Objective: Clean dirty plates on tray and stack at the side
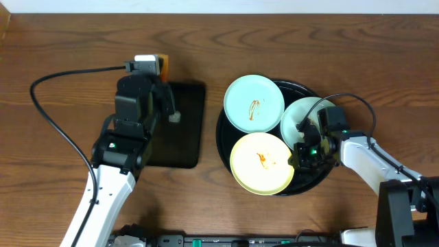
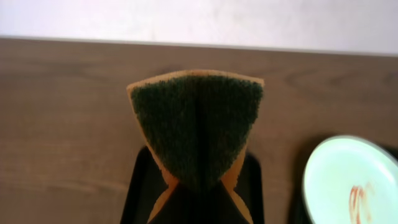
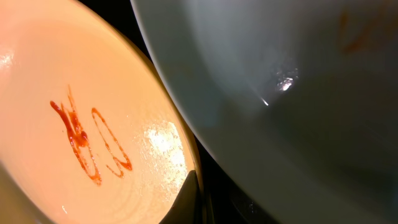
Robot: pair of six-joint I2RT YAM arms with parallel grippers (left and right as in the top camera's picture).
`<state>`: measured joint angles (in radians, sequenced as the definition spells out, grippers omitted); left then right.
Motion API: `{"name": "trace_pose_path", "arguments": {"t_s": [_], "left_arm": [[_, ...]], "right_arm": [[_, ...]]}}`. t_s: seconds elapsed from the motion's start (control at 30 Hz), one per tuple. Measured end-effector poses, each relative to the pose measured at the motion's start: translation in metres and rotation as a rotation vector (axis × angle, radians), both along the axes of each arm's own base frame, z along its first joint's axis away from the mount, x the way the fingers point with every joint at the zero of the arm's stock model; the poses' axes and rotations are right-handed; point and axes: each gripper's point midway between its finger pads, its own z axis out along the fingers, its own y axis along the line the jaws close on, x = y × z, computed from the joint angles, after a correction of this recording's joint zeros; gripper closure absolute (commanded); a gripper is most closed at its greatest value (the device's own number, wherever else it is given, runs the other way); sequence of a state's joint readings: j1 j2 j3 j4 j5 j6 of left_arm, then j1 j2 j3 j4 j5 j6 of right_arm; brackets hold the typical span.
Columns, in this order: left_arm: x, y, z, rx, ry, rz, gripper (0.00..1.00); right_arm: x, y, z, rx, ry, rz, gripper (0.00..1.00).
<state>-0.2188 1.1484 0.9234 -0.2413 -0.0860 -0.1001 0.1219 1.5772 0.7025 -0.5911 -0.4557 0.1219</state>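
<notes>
The round black tray [image 1: 310, 180] holds three plates. A mint-blue plate [image 1: 254, 103] with a sauce smear lies at its upper left and also shows in the left wrist view [image 2: 348, 180]. A second mint-blue plate [image 1: 305, 113] lies at the upper right. A yellow plate [image 1: 260, 163] with a smear lies at the front. My right gripper [image 1: 302, 149] is shut on the yellow plate's right rim [image 3: 124, 124], and one finger [image 3: 198, 199] rests inside the rim. The mint-blue plate [image 3: 298, 93] looms beside it. My left gripper [image 1: 147, 72] is shut on an orange-and-green sponge [image 2: 196, 124], held above the table.
A smaller rectangular black tray [image 1: 185, 130] lies under my left arm, left of the round tray, and shows in the left wrist view [image 2: 140, 186]. A black cable [image 1: 62, 75] loops over the dark wood tabletop [image 1: 41, 171] at the left.
</notes>
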Motion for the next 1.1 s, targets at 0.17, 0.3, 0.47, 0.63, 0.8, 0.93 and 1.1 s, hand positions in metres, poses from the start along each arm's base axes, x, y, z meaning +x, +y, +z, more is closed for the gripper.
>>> {"name": "trace_pose_path", "arguments": {"t_s": [0.17,0.3,0.47,0.63,0.8,0.93,1.1], "left_arm": [[-0.013,0.002,-0.043,0.001,0.181,0.022,0.92],[-0.019,-0.007,-0.084,-0.036,0.336,0.009,0.92],[-0.023,-0.022,-0.133,-0.087,0.501,-0.027,0.93],[-0.028,-0.028,-0.165,-0.108,0.606,-0.028,0.93],[-0.031,-0.034,-0.173,-0.133,0.640,-0.049,0.92],[-0.033,-0.042,-0.173,-0.139,0.645,-0.073,0.92],[-0.036,-0.052,-0.173,-0.128,0.648,-0.103,0.92]], "right_arm": [[0.000,0.000,0.000,0.000,-0.001,0.000,0.99],[0.000,0.000,0.000,0.000,-0.001,0.000,0.99],[0.000,0.000,0.000,0.001,0.000,0.000,0.99],[0.000,0.000,0.000,0.001,0.000,0.000,0.99],[0.000,0.000,0.000,0.001,0.000,0.000,0.99],[0.000,0.000,0.000,0.001,0.000,0.000,0.99],[0.000,0.000,0.000,0.001,0.000,0.000,0.99]]}}
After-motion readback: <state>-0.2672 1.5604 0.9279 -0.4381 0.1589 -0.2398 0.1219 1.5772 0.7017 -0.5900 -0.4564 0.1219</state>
